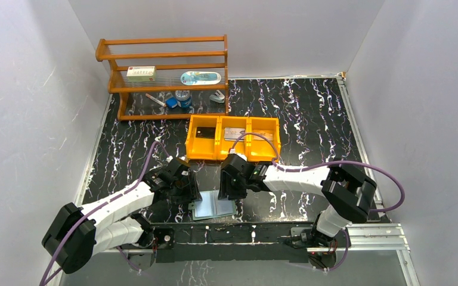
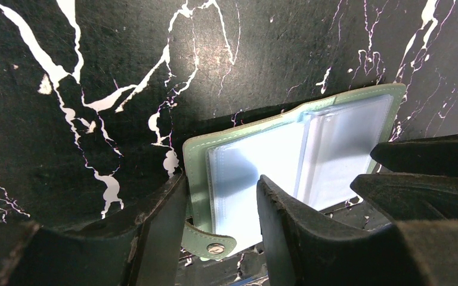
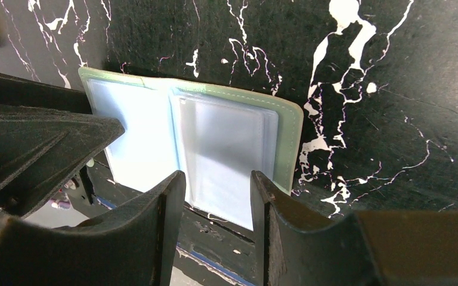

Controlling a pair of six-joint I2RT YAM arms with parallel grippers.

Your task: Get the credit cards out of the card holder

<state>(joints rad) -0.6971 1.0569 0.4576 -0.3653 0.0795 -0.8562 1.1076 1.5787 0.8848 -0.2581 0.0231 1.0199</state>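
The card holder (image 1: 214,207) lies open on the black marble table near its front edge, muted green with pale glossy pockets (image 2: 286,149) (image 3: 226,137). No card shows in those pockets. A black credit card (image 1: 204,133) lies in the left compartment of the orange tray (image 1: 234,156), and a silver-grey one (image 1: 234,132) in the middle compartment. My left gripper (image 1: 188,186) (image 2: 222,182) hangs open over the holder's left panel, by the snap tab (image 2: 214,247). My right gripper (image 1: 232,186) (image 3: 216,177) hangs open over the right panel. Neither has anything between its fingers.
A wooden rack (image 1: 164,77) stands at the back left, holding a white box (image 1: 141,72) and small items. White walls close in both sides. A metal rail (image 1: 370,235) runs along the front edge. Purple cables loop over the tray's right compartment.
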